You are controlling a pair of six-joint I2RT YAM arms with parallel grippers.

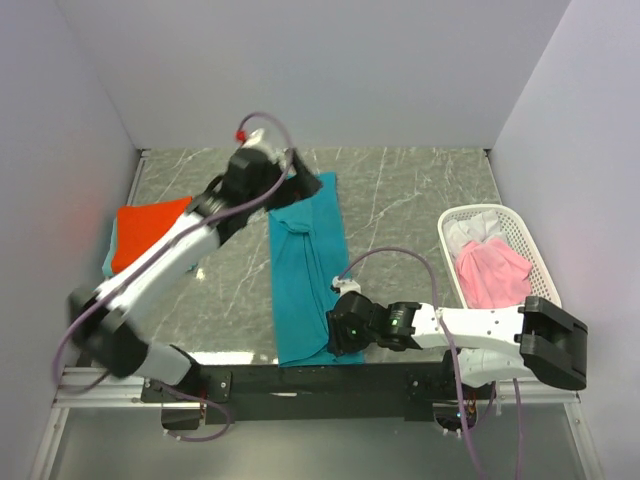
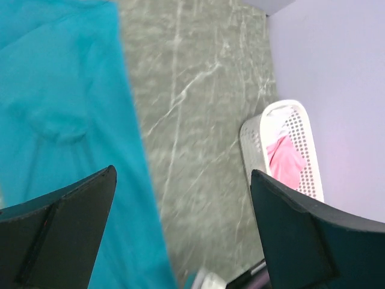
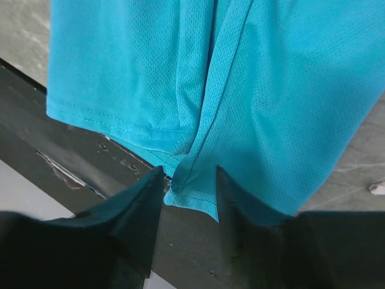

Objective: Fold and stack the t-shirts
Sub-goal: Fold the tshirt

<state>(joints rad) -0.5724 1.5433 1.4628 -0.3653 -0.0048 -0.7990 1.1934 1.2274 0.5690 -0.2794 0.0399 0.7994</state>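
- At the centre of the table [image 1: 410, 200], the teal-blue t-shirt [image 1: 305, 265] lies folded into a long strip. It runs from the far middle to the near edge.
- Its hem overhangs the black front rail [image 3: 72, 150].
- The right gripper [image 3: 187, 177] sits at that hem. Its jaws are narrowly parted, with the hem fold between the fingertips and not visibly clamped.
- The left gripper [image 2: 183, 174] hovers over the far end of the strip, jaws wide, holding nothing.
- The orange-red t-shirt [image 1: 150, 228] lies at the left side of the table, well apart from the strip.
- The pink t-shirt [image 1: 492, 277] lies inside the white mesh basket [image 1: 543, 262] at the right, with a white t-shirt [image 1: 468, 232] just behind it.
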